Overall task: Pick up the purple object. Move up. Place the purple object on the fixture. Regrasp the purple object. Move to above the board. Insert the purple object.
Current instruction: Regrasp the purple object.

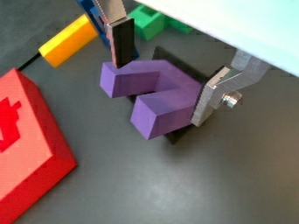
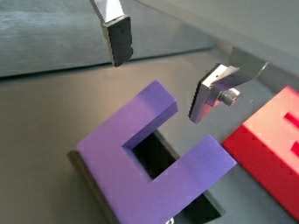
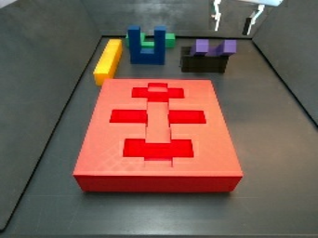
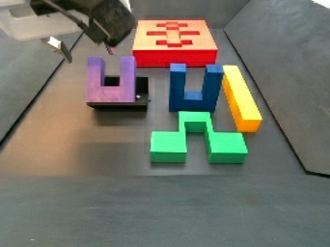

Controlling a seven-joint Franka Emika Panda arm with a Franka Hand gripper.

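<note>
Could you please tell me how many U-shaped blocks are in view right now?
3: the purple object sits on the fixture below the open gripper; the blue block stands beside it; the green block lies flat.

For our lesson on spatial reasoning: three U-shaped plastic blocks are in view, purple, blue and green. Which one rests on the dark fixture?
The purple U-shaped plastic block, prongs up on the dark fixture, below the open gripper; the others sit on the floor.

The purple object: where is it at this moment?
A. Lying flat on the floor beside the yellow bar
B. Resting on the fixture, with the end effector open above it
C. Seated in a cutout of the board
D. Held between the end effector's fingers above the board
B. In a side view the purple object sits on the dark fixture, prongs up, while the open end effector hangs above it, fingers clear of the piece.
</note>
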